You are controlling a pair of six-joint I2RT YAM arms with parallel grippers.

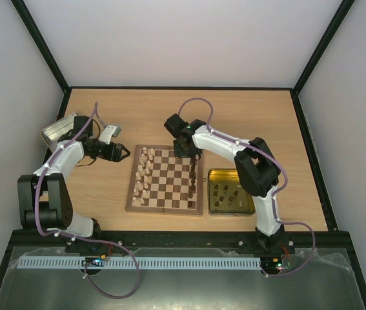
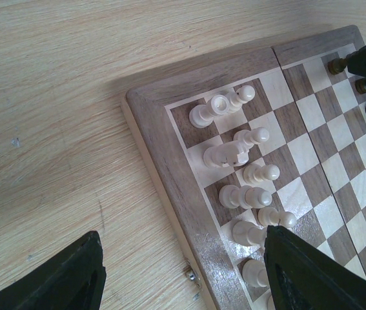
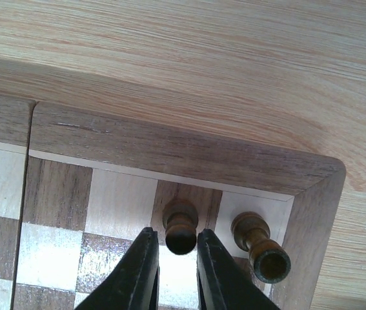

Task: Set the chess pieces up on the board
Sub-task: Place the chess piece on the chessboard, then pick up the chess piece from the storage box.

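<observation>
Flanking dark pawn (image 3: 181, 227), right end effector (image 3: 176, 236) barely parted

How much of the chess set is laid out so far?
Done: the cream pieces stand in two rows on the board's left side. In hand: the right gripper straddles a dark piece next to the corner piece. Still to do: more dark pieces wait in the yellow tin.

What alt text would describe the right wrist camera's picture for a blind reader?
The right gripper straddles a dark brown pawn standing one square in from the corner of the board. A second dark piece stands on the corner square, and the wooden table shows beyond its border.
</observation>
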